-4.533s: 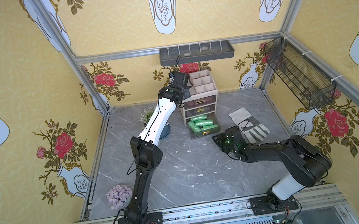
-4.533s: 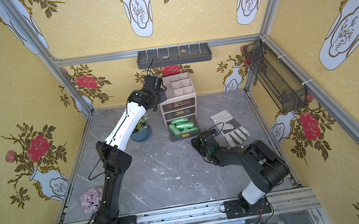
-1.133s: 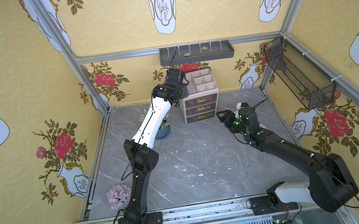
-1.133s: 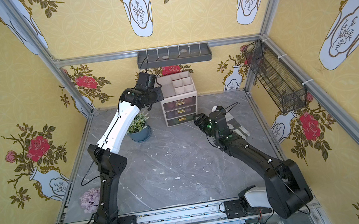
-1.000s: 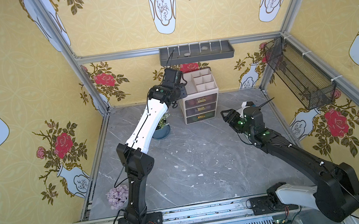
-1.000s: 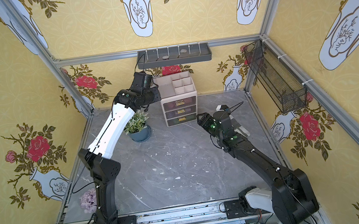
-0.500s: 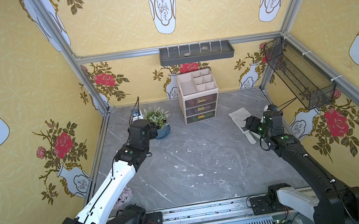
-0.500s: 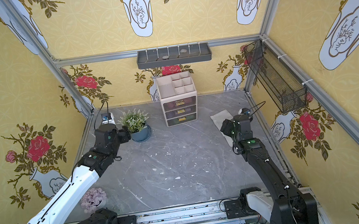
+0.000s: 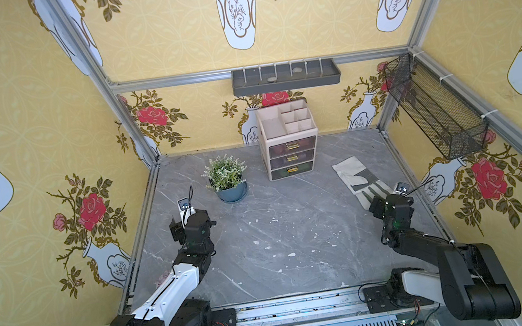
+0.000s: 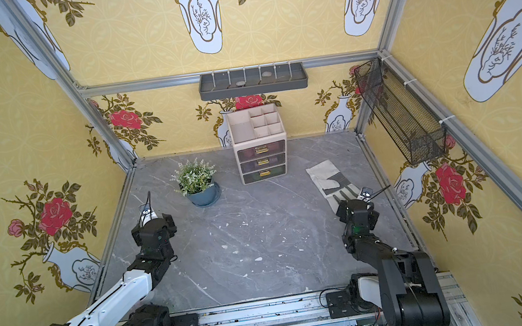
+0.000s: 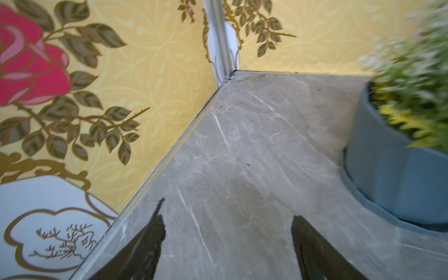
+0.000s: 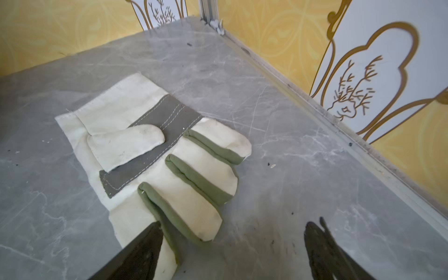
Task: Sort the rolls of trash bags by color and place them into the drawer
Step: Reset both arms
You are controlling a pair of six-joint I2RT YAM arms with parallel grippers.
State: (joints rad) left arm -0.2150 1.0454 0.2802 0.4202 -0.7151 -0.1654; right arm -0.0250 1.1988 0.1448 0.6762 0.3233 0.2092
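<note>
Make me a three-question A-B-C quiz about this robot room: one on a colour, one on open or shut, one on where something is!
1. What colour is the flowerpot? A red, B blue, C white.
2. The three drawers are: A all shut, B top one pulled out, C all pulled out.
3. Where is the glove? A in the flowerpot, B on top of the drawers, C flat on the table by the right claw.
Answers: 1 B, the flowerpot is blue in both top views. 2 A, every drawer front sits flush. 3 C, the glove lies flat right by the open right claw.
</note>
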